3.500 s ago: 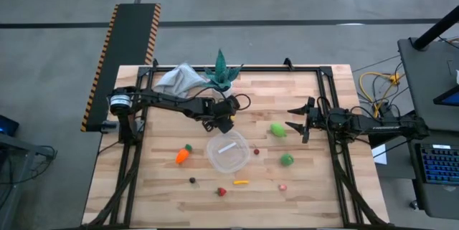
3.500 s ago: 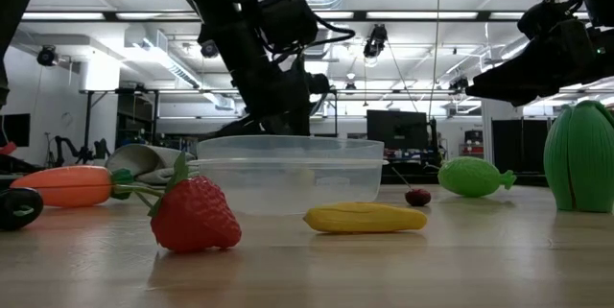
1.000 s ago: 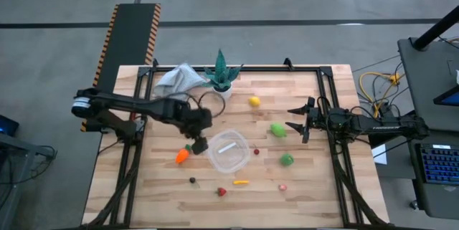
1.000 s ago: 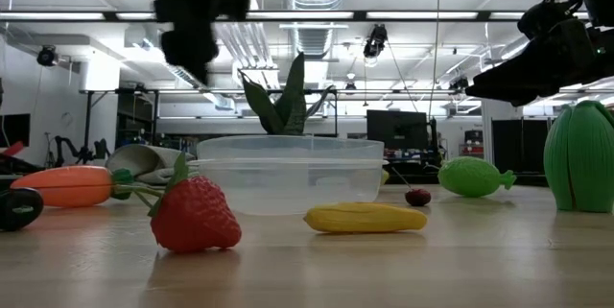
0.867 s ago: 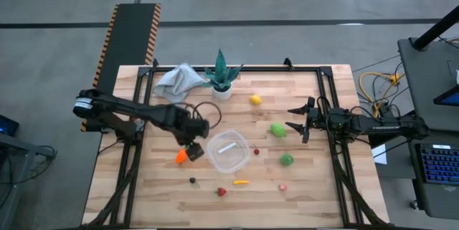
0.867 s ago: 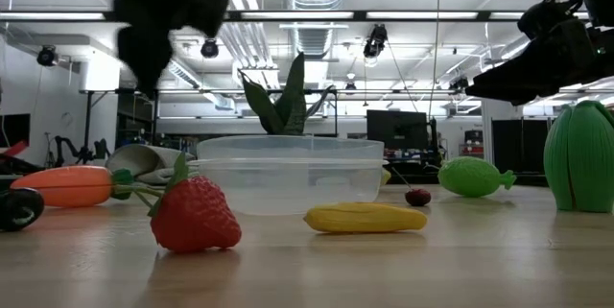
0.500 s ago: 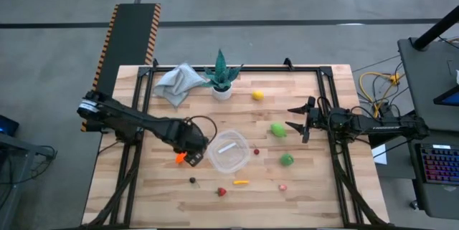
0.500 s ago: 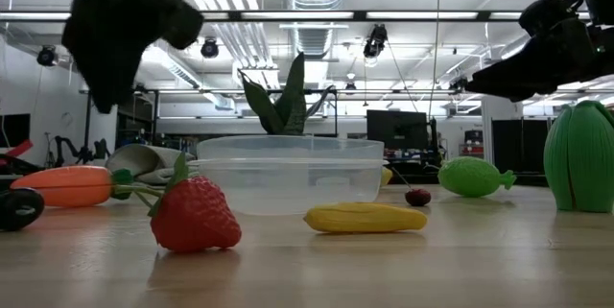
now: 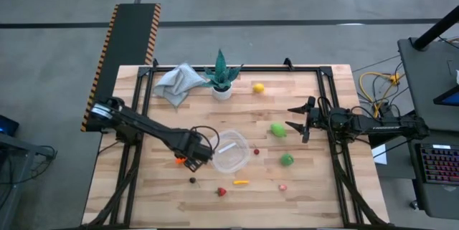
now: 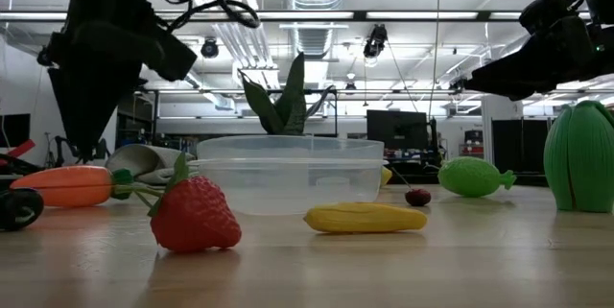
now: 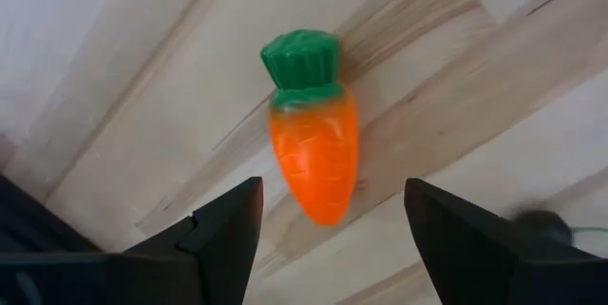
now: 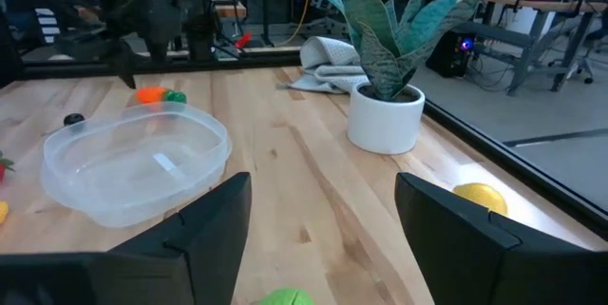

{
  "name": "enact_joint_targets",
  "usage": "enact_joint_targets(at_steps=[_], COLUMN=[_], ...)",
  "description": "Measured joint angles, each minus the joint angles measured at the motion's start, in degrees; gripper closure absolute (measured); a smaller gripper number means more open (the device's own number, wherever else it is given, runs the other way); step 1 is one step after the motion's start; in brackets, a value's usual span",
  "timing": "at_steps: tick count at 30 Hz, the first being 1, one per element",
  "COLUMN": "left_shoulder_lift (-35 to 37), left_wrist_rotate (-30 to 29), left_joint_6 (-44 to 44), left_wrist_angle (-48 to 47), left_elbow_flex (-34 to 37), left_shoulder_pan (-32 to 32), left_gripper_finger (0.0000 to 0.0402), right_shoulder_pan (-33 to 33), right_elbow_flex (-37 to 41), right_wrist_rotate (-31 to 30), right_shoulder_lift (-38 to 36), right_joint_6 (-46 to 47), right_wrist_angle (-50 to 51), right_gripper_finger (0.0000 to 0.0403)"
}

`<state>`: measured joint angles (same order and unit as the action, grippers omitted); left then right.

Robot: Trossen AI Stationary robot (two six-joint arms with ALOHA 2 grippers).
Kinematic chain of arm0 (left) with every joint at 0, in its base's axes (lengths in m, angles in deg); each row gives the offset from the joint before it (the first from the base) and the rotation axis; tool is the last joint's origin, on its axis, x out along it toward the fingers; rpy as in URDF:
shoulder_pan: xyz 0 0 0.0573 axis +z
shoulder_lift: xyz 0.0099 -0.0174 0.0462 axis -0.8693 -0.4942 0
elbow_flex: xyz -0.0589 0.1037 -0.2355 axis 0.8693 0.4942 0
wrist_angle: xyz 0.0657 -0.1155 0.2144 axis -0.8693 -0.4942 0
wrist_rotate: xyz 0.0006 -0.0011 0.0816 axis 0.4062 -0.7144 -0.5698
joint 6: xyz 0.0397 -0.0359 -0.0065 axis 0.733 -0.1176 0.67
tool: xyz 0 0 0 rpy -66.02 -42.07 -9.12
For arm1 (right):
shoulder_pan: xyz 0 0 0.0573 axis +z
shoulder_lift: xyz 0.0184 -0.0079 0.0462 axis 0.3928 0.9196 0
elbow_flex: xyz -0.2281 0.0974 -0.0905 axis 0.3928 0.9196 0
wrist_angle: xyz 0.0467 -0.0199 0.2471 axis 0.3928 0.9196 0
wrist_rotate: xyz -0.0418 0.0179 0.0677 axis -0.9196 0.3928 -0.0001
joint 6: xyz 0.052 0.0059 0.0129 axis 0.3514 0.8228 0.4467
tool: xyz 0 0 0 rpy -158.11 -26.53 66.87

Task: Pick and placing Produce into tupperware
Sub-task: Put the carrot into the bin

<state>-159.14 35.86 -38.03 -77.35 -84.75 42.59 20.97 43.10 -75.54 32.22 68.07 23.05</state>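
- We see the left gripper [image 11: 328, 234] hanging directly above the orange toy carrot with a green top [image 11: 313, 134], its two dark fingers [image 11: 223, 229] spread wide on either side and nothing between them.
- We find that carrot lying flat on the pale wooden table [image 9: 301, 180], just beside the round clear plastic tupperware [image 9: 228, 152], on the tupperware's left-arm side.
- We see the tupperware near the table's middle, with only its white label mark inside.
- We count other produce loose on the wood: a red strawberry [image 10: 195, 214], a yellow corn-like piece [image 10: 366, 218], a green pod [image 9: 277, 130], a yellow lemon [image 9: 258, 87].
- We see the right gripper [image 9: 299, 120] waiting at its own side of the table, near the green pod, fingers parted and empty.
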Motion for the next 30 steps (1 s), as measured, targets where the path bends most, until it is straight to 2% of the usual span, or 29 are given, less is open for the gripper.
enact_joint_targets(at_steps=[15,25,30], left_shoulder_lift=[-5.00,-5.00,-4.84], left_wrist_rotate=[-0.79,-0.71,-0.55], left_joint_6=[0.55,3.26,3.50], left_wrist_angle=[0.56,7.94,8.74], left_elbow_flex=[3.09,6.05,7.67], left_shoulder_pan=[-0.23,-0.23,-0.23], left_gripper_finger=[0.0160,0.0160,0.0160], right_shoulder_pan=[0.00,-0.02,-0.01], right_elbow_flex=[0.00,0.00,0.00], right_wrist_rotate=[0.00,0.00,0.01], right_shoulder_lift=[0.00,0.00,0.00], right_joint_6=[0.00,0.00,0.00], right_wrist_angle=[0.02,0.04,0.04], right_gripper_finger=[0.0147,0.0153,0.0150])
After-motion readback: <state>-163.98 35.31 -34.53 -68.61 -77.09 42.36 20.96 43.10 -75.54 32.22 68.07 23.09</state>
